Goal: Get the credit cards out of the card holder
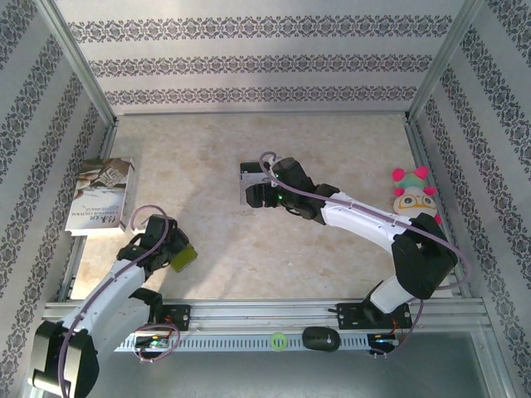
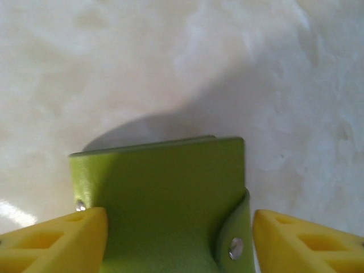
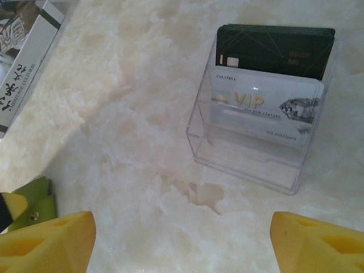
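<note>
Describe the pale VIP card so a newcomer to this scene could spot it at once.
On the marbled table, find the clear plastic stand just ahead of the right gripper. The VIP card stands in its front tier: silvery-white with gold lettering, unlike the dark cards behind it.

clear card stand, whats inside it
In the clear stand: a pale VIP card in front, dark cards behind. The pale card hides their lower parts.

Dark green-black plastic credit card behind white "VIP" credit card, both upright in clear acrylic tiered stand. Lime-green leather bifold card holder, folded shut, silver snap studs, well apart from stand
</note>
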Tool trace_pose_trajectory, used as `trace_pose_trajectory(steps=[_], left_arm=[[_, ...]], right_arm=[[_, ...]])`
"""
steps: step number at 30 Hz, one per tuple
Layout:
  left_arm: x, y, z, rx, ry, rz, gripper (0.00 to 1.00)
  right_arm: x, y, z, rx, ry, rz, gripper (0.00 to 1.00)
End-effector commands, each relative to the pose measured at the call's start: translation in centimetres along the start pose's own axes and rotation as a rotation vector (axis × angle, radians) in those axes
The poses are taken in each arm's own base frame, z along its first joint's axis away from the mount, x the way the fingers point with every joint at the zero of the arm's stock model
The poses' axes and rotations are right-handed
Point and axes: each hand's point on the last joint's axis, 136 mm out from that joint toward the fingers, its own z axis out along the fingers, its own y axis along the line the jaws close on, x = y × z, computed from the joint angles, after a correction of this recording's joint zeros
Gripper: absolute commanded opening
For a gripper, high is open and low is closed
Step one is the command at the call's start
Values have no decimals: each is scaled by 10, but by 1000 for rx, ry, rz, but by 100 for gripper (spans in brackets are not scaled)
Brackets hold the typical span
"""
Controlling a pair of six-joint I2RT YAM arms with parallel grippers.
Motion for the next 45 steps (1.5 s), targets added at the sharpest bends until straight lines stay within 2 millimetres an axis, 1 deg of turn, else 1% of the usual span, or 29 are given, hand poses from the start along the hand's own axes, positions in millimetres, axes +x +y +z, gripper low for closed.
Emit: trace_pose_trajectory(steps=[1, 5, 7, 11, 19, 21, 23, 25, 28, 30, 34, 35, 36, 37, 40, 42, 45], left_arm=[[1, -45, 5, 186, 53, 89, 61], [14, -61, 15, 238, 136, 129, 56], [24, -73, 17, 283, 172, 151, 54], [44, -97, 16, 333, 212, 223, 55], [93, -170, 6, 480, 320, 381, 59], [101, -187, 0, 519, 333, 401, 60], [102, -197, -7, 536, 329, 416, 61], [96, -203, -16, 559, 305, 409, 65], [82, -203, -32, 571, 249, 416, 71], [71, -197, -39, 557, 201, 427, 74], [44, -183, -52, 533, 93, 424, 83], [37, -179, -55, 526, 61, 419, 87], [28, -177, -60, 531, 21, 412, 96], [19, -174, -67, 537, -23, 405, 99], [-3, -168, -84, 555, -127, 392, 99], [-13, -163, -92, 547, -173, 385, 99], [-21, -155, -97, 531, -210, 374, 99]], right_arm=[[2, 2, -4, -30, -6, 11, 81], [13, 4, 0, -53, 34, 7, 80], [18, 6, 2, -64, 52, 2, 80], [24, 3, 2, -54, 61, 6, 80], [38, -7, -1, -31, 77, 24, 79], [41, -8, -3, -30, 77, 26, 79], [45, -9, -4, -25, 82, 30, 79], [48, -8, -7, -29, 79, 35, 79], [54, -2, -9, -62, 87, 38, 79], [61, 2, -5, -87, 114, 56, 79], [77, 7, 9, -109, 181, 103, 74], [81, 10, 13, -119, 197, 111, 72], [84, 13, 18, -131, 212, 123, 70], [86, 16, 22, -144, 225, 134, 68], [91, 15, 35, -147, 239, 172, 63], [94, 12, 44, -136, 255, 180, 59], [96, 13, 53, -149, 275, 196, 57]])
